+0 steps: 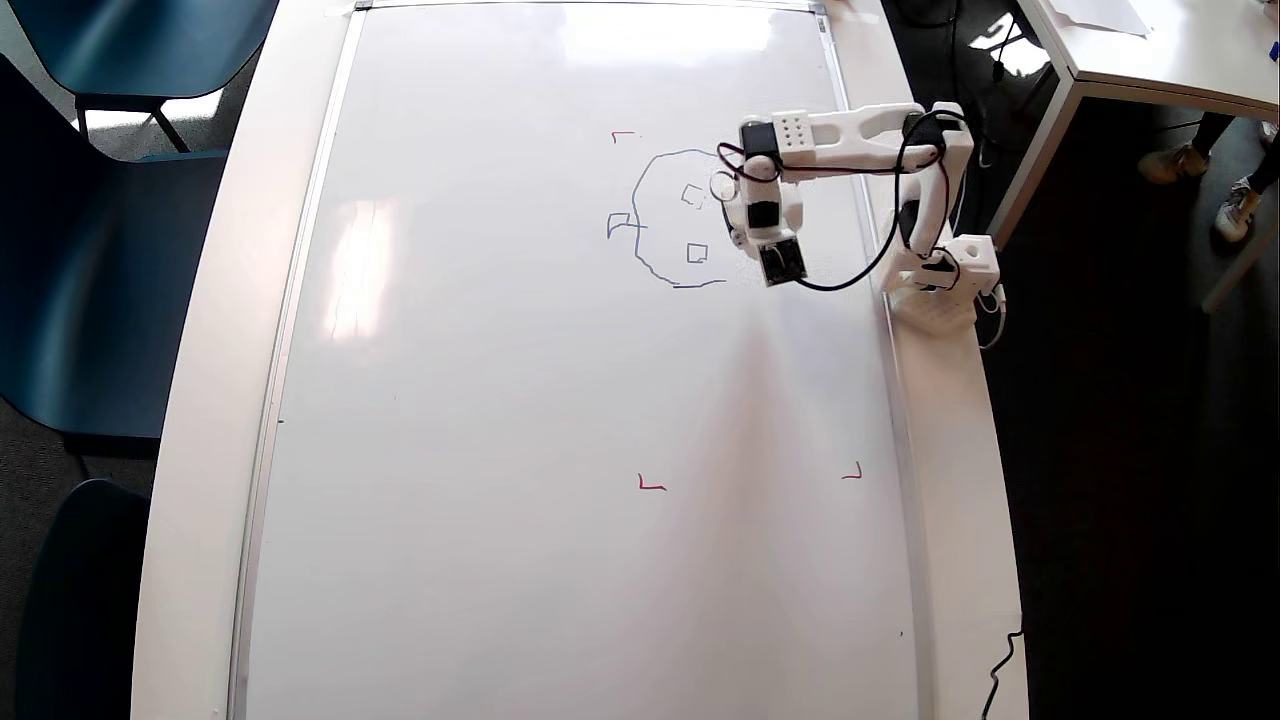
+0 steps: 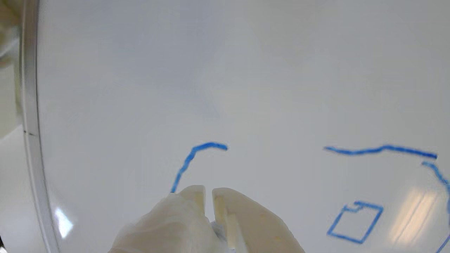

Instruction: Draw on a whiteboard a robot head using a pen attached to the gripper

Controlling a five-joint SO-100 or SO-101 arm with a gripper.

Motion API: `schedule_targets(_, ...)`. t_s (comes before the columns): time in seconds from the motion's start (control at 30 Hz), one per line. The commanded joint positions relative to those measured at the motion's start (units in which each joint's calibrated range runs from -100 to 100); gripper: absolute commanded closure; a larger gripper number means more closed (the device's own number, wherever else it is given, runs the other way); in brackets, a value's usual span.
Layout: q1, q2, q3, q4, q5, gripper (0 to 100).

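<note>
The whiteboard (image 1: 500, 400) fills the table. On its upper right is the robot head (image 1: 640, 215), a wobbly blue outline with two small squares showing inside and a flag-like mark on its left. The arm covers its right side. My gripper (image 1: 733, 195) hangs over that right side. In the wrist view the gripper (image 2: 208, 191) enters from the bottom, its pale fingers (image 2: 190, 200) almost together. A whitish sliver of the board (image 2: 217, 226) shows between them, with no pen held. A blue stroke (image 2: 191, 160) ends beside the left fingertip. A blue square (image 2: 341, 216) lies to the right.
The arm's base (image 1: 945, 285) stands on the white tabletop rim at the board's right edge. Red corner marks (image 1: 650, 485) dot the board. Dark blue chairs (image 1: 100, 250) stand to the left. Another table (image 1: 1150, 50) and someone's feet are at the upper right.
</note>
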Motion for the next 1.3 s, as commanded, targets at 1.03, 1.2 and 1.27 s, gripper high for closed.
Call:
schedule_targets(1.03, -1.26, 8.62, -5.36, -8.35, 0.04, 99)
schedule_targets(1.2, -2.07, 8.87, -5.45, -8.61, -0.65, 99)
schedule_targets(1.27, -2.15, 9.04, -5.45, -8.61, -0.71, 99)
